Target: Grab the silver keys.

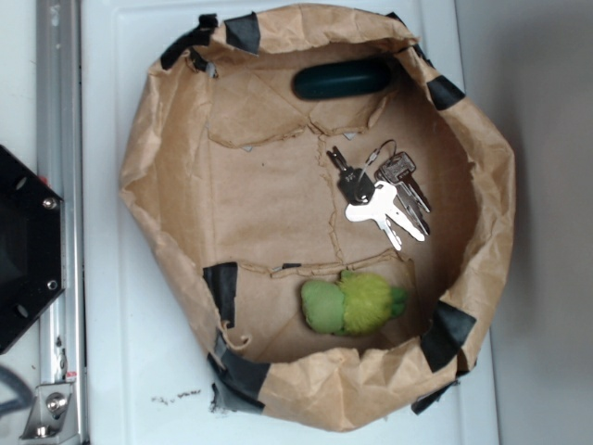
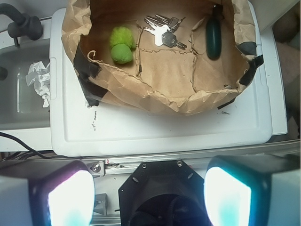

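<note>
Risk judged highest at the paper wall (image 1: 167, 120): a descent clipping the crumpled rim could have dragged the whole nest across the white surface (image 2: 155, 132). Second risk: flat keys (image 1: 384, 195) on soft paper, likely to slide or fan apart under a shallow pinch. Third: a stray closure on the plush (image 1: 352, 304) or the case (image 1: 341, 80), both near.

Fingers (image 2: 149, 193) seen spread wide, holding nothing, well short of the nest.

Keys lay on the paper floor between case and plush, apart from both. Shiny silver, flat, joined on thin rings, splayed; one larger and brighter.
</note>
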